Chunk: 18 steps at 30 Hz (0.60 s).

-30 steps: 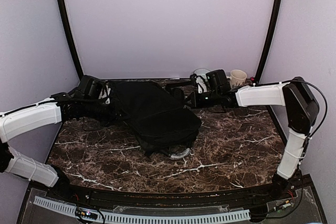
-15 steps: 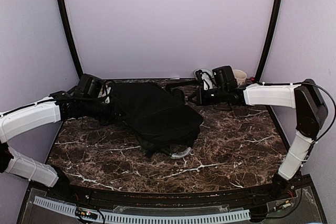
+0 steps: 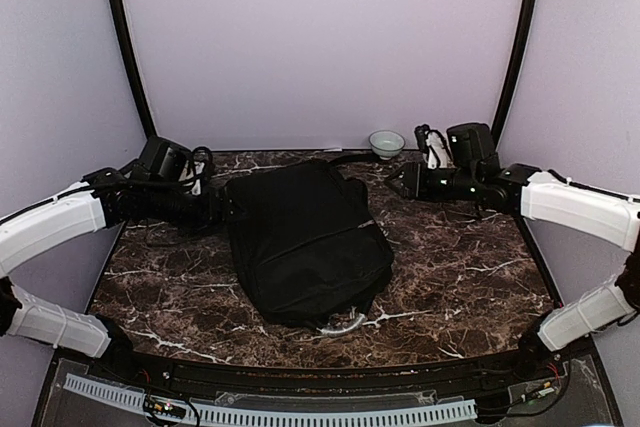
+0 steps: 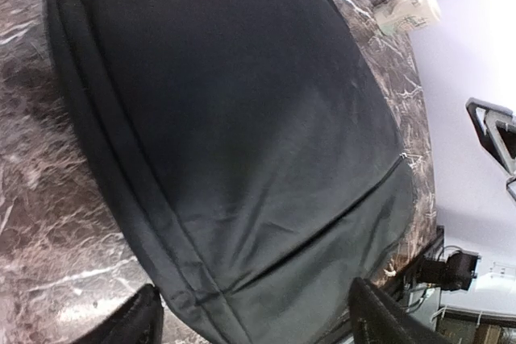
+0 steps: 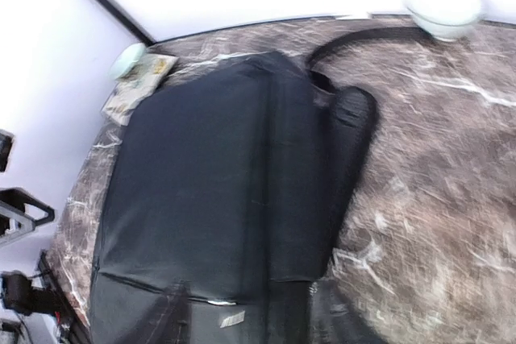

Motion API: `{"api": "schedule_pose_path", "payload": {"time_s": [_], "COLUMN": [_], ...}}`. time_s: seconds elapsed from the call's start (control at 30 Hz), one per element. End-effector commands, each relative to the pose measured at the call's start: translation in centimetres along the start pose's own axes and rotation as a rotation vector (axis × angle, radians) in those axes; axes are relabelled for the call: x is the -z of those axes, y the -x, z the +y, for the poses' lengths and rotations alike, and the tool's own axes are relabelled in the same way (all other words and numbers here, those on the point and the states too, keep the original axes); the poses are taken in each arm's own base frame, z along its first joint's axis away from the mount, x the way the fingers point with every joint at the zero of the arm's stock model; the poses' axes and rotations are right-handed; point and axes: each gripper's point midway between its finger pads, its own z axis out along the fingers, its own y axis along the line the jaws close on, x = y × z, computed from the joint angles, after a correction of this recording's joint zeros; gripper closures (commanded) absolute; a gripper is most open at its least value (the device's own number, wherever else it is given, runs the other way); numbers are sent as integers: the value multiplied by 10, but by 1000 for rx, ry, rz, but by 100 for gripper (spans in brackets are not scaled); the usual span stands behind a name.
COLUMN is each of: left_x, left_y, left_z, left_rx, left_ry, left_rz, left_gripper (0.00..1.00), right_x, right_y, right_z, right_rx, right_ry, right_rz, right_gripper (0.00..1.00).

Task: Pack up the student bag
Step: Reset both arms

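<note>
Bag (image 3: 305,242) lies flat on counter (image 3: 450,267), looks shut, between both hands. Left hand (image 3: 220,210) wide, just beside it. Right hand (image 3: 398,180) part open, empty, apart. Packing likely done.

The student bag (image 3: 305,242) is black all over, save for a small pale label. Its strap (image 5: 363,36) is black too, and only the curved handle (image 3: 340,325) at the near end shows grey. Under it the table (image 3: 470,267) is dark brown marble shot through with white veins, with a pale whitish-green bowl (image 3: 386,142) and a cream cup (image 4: 407,10) at the back. The left arm (image 3: 50,227) and right arm (image 3: 580,209) wear white shells with black joints, against pale lilac walls (image 3: 330,37).
</note>
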Motion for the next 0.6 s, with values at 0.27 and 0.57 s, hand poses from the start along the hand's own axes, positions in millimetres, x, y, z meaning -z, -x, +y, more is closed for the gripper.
{"api": "schedule_pose_path", "payload": {"time_s": [0.27,0.57], "left_x": [58,69], "left_y": [34,93], "left_z": [53,121], "left_rx": [-191,-281], "left_ry": [354,665], "left_rz": [-180,-344], "left_gripper": [4,5], "right_x": [79,100], "right_y": [28,52], "right_z": [-98,-142], "right_rx": [-40,48], "right_ry": [-470,-723], "right_rz": [-143,-209], "right_gripper": [1,0]}}
